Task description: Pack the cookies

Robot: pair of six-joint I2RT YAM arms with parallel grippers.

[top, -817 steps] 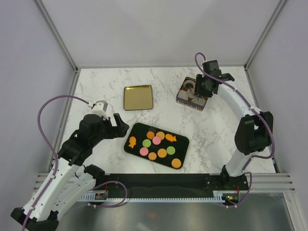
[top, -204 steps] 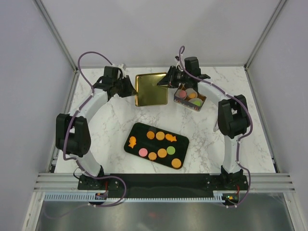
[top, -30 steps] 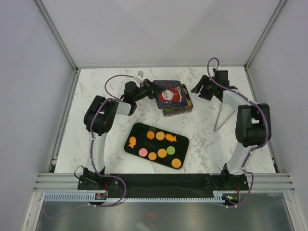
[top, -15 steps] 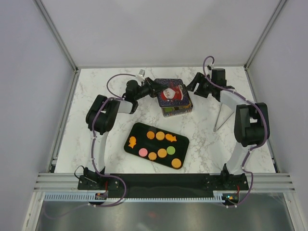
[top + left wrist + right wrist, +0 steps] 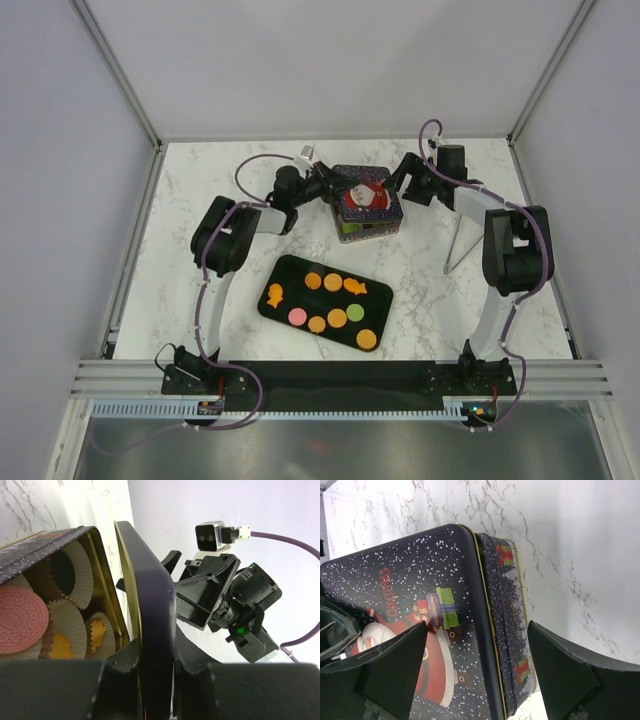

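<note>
Top external view: a black tray (image 5: 290, 272) lies on the marble table (image 5: 190, 200) in front of the arm bases. It carries nine cookies (image 5: 337, 318): round orange, pink and green ones, plus two orange shaped ones. Behind the tray, well apart from it, stands the tin (image 5: 362, 232), with an arm reaching in from each side.

The left gripper (image 5: 328, 187) is clamped on the edge of the lid (image 5: 365, 197) and holds it tilted over the tin. From above, the lid hides most of the tin's inside. The right gripper (image 5: 402, 183) sits just beside the lid's right end, its fingers spread wide and gripping nothing.

In the left wrist view the tin is open beside the lid and lined with white paper cups (image 5: 82, 582). A pink cookie (image 5: 20, 617) and orange pieces lie among them. What fills the one dark cup cannot be made out, and the frame cuts off the tin's left part. Whether the lid touches the tin's rim cannot be told.
</note>
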